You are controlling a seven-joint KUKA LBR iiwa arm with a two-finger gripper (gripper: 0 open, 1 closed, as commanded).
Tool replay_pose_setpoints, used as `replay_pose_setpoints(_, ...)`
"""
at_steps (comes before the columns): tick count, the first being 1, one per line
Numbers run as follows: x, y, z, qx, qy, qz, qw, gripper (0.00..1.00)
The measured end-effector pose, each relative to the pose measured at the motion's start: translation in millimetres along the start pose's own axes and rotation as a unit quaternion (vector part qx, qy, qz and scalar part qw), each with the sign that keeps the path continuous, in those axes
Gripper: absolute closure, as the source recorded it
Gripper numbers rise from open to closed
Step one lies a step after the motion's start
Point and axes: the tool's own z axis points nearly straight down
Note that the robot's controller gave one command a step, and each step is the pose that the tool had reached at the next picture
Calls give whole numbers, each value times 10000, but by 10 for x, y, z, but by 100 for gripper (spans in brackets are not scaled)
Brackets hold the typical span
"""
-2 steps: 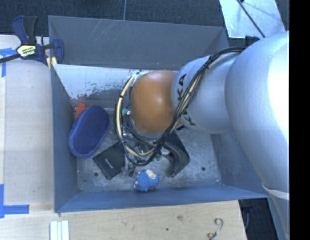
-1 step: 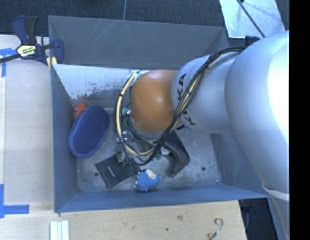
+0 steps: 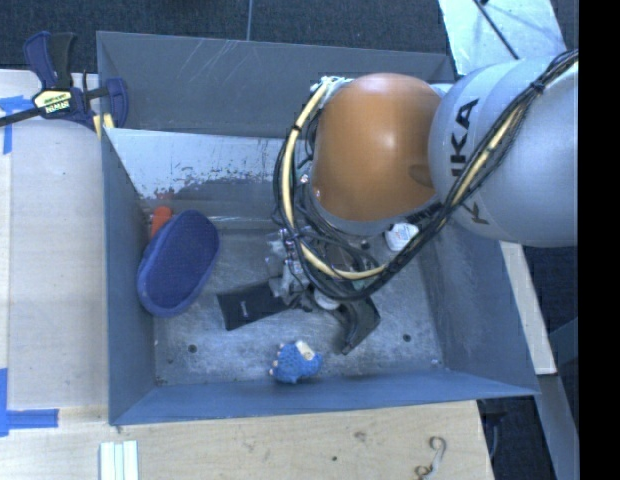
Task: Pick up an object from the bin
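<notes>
Gripper (image 3: 335, 313): low over the floor of the bin (image 3: 125, 308), near its middle and toward the front edge. Whether it is spread or pressed together cannot be told beneath the orange wrist cover (image 3: 375, 148). Nothing is seen held.

Black flat piece (image 3: 252, 305): nearest item, lying flat on the floor just beside the gripper, on the left-wall side. Judged thin, stiff and light. It offers little height to bite, so it is best taken across its narrow width.

Blue-and-white crumpled scrap (image 3: 295, 361): by the front edge.

Blue oval pad (image 3: 177, 260): leaning on the left wall, with a small orange item (image 3: 162, 216) behind it.
</notes>
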Motion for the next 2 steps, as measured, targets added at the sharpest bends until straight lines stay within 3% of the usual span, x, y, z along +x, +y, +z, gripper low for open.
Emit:
replay_pose_setpoints(1, 47, -300, 294, 4, 56, -59, 10000, 100)
replay_pose_setpoints(2, -73, -441, -857, 5, -8, -142, 9999, 100)
